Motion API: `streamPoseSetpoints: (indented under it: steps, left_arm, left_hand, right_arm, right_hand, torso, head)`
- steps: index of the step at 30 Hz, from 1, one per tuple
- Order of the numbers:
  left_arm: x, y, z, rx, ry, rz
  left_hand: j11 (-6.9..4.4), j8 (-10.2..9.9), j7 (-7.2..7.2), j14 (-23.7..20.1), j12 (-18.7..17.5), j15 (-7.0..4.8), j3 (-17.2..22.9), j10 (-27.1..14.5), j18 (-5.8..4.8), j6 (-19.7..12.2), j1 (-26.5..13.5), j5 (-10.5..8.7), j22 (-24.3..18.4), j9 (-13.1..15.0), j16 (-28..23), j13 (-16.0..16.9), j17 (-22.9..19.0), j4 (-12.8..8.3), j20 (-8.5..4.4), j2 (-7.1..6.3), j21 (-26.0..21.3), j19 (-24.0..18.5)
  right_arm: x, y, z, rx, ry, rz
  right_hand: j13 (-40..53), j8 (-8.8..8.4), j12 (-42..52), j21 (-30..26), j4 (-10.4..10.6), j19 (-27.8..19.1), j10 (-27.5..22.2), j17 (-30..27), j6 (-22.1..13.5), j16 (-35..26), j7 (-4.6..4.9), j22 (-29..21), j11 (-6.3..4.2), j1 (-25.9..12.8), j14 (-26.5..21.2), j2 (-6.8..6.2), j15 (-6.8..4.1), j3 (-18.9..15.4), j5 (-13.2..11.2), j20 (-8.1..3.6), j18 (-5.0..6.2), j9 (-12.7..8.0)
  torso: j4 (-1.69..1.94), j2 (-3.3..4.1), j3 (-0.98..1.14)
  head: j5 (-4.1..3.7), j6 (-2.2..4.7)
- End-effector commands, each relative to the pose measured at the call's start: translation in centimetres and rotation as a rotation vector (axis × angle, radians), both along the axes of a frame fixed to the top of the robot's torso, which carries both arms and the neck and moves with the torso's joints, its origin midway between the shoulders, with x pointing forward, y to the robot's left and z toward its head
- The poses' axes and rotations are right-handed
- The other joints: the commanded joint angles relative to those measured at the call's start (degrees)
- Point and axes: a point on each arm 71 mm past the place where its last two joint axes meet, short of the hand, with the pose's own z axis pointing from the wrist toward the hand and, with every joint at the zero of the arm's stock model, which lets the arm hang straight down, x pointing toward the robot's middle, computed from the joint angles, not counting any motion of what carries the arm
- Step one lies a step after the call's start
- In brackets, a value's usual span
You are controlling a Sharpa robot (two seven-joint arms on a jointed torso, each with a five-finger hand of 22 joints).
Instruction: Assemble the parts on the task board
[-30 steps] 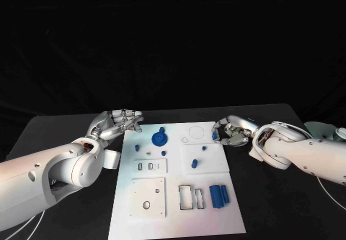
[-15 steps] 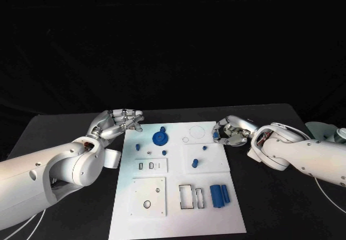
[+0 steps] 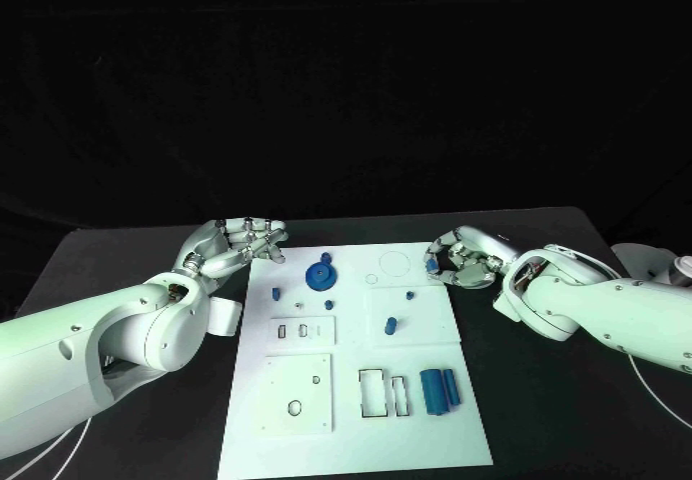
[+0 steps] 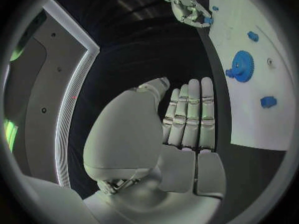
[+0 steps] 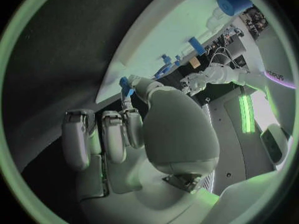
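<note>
The white task board [image 3: 353,420] lies in the middle of the black table. A blue gear [image 3: 320,273] sits near its far left part, with small blue pieces [image 3: 389,324] scattered below it and two blue blocks [image 3: 440,387] near the right edge. My right hand [image 3: 462,262] hovers at the board's far right edge and pinches a small blue piece [image 5: 126,86] between thumb and finger. My left hand [image 3: 238,245] is at the board's far left corner, beside the gear [image 4: 241,65]. Its fingers [image 4: 190,114] are partly curled and hold nothing.
The board has rectangular slots [image 3: 384,393], a round recess [image 3: 392,264] and small holes [image 3: 294,408]. Black table surface [image 3: 548,420] lies on both sides of the board. My two white forearms [image 3: 101,350] reach over the table's left and right sides.
The right hand's fingers have shifted slightly around the blue piece at the board's far right edge. The left hand has stayed where it was.
</note>
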Motion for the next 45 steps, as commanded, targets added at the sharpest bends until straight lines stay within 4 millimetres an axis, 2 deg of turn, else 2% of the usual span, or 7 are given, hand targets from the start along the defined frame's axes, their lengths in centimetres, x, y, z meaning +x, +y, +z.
streamPoseSetpoints:
  steps: [1, 7, 15, 29, 34, 41, 45]
  left_arm:
    - [0.0, -0.2, 0.1, -0.010, -0.002, -0.018]
    - [0.0, -0.2, 0.1, -0.009, -0.001, -0.018]
    - [0.3, -0.3, 0.0, -0.008, 0.000, -0.017]
    - [2.2, -0.6, -0.7, 0.002, 0.000, 0.008]
    - [2.5, -0.5, -0.8, 0.004, 0.000, 0.012]
    - [2.5, -0.7, -0.8, 0.004, 0.002, 0.010]
    - [2.5, -0.7, -0.8, 0.003, 0.003, 0.008]
  left_hand:
    - [0.17, -0.23, 0.09, -0.05, -0.03, -0.14, 0.25, -0.12, 0.48, -0.01, -0.38, -0.28, -0.04, 0.09, -0.18, 0.08, -0.07, -0.07, 0.04, -0.12, -0.08, -0.14]
    - [0.17, -0.23, 0.09, -0.05, -0.03, -0.14, 0.25, -0.12, 0.48, -0.01, -0.38, -0.28, -0.04, 0.09, -0.18, 0.08, -0.07, -0.07, 0.04, -0.12, -0.08, -0.14]
    - [0.18, -0.26, 0.12, 0.08, -0.07, -0.15, 0.30, -0.18, 0.54, -0.05, -0.37, -0.28, 0.00, 0.11, -0.13, 0.07, -0.11, -0.14, 0.06, -0.07, 0.04, -0.04]
    - [0.18, -0.28, 0.13, 0.13, -0.07, -0.16, 0.35, -0.20, 0.57, -0.08, -0.34, -0.28, 0.03, 0.13, -0.12, 0.07, -0.13, -0.20, 0.08, -0.02, 0.12, 0.04]
    - [0.18, -0.28, 0.13, 0.13, -0.07, -0.16, 0.35, -0.20, 0.57, -0.08, -0.34, -0.28, 0.03, 0.13, -0.12, 0.07, -0.13, -0.20, 0.08, -0.02, 0.12, 0.04]
    - [0.18, -0.29, 0.12, 0.15, -0.07, -0.16, 0.36, -0.19, 0.58, -0.08, -0.34, -0.29, 0.04, 0.13, -0.12, 0.07, -0.15, -0.22, 0.08, -0.01, 0.16, 0.07]
    - [0.18, -0.29, 0.12, 0.15, -0.07, -0.16, 0.36, -0.19, 0.58, -0.08, -0.34, -0.29, 0.04, 0.13, -0.12, 0.07, -0.15, -0.22, 0.08, -0.01, 0.16, 0.07]
  right_arm:
    - [-0.2, 0.5, 0.3, 0.024, -0.038, 0.010]
    - [-1.4, 3.0, 0.7, 0.031, -0.020, 0.038]
    - [-3.3, 9.1, 1.7, 0.008, -0.014, 0.128]
    - [-5.1, 18.8, 0.5, -0.106, -0.031, 0.248]
    - [-5.6, 20.3, -0.5, -0.129, -0.037, 0.255]
    - [-6.1, 21.5, -1.9, -0.151, -0.045, 0.253]
    - [-6.3, 21.8, -2.9, -0.165, -0.041, 0.250]
  right_hand:
    - [7.21, 2.05, -0.06, 0.23, 0.02, 2.61, -0.07, 14.13, 0.48, 0.41, -0.53, 11.13, -0.42, -0.03, 5.86, 1.61, -0.38, 0.57, -0.44, -0.58, -0.32, 2.35]
    - [5.63, 2.56, -1.86, 0.05, 0.03, 2.50, -1.42, 15.07, -0.52, 0.69, -0.45, 11.05, -0.36, -1.13, 6.07, 2.32, -0.28, 1.25, -1.91, -0.55, -0.29, 3.03]
    - [3.45, 3.27, -4.41, -0.02, 0.62, 2.48, -3.30, 15.07, -1.42, 0.69, -0.36, 11.09, -0.23, -2.88, 6.07, 2.61, -0.16, 1.63, -2.64, -0.43, -0.29, 3.77]
    - [3.21, 3.90, -4.71, 0.01, 1.31, 2.54, -3.33, 15.07, -1.33, 0.69, -0.61, 11.17, -0.41, -4.55, 6.07, 1.23, -0.28, 1.06, -3.55, -0.46, -0.31, 4.09]
    - [3.20, 4.05, -4.74, 0.02, 1.47, 2.57, -3.30, 15.07, -1.22, 0.69, -0.68, 11.20, -0.48, -4.89, 6.07, 0.81, -0.34, 0.96, -3.23, -0.51, -0.31, 4.12]
    - [3.39, 4.27, -4.54, 0.14, 1.74, 2.68, -3.07, 15.07, -0.96, 0.69, -0.81, 11.32, -0.58, -5.41, 6.07, 0.25, -0.43, 0.76, -3.07, -0.58, -0.35, 4.15]
    - [3.46, 4.36, -4.46, 0.15, 1.86, 2.69, -2.98, 15.07, -0.83, 0.69, -0.87, 11.33, -0.63, -5.60, 6.07, 0.10, -0.47, 0.71, -3.02, -0.62, -0.35, 4.16]
  torso:
    - [-0.07, -0.05, -0.02]
    - [-0.13, -0.31, -0.23]
    - [-0.26, -1.06, -0.63]
    - [0.28, -2.95, -1.98]
    - [0.16, -3.23, -2.15]
    - [0.29, -3.30, -2.33]
    - [0.35, -3.18, -2.15]
  head:
    - [0.17, -0.03]
    - [0.67, -0.18]
    - [1.71, -0.63]
    - [4.06, -2.40]
    - [4.94, -3.24]
    - [5.05, -3.83]
    - [5.28, -4.17]
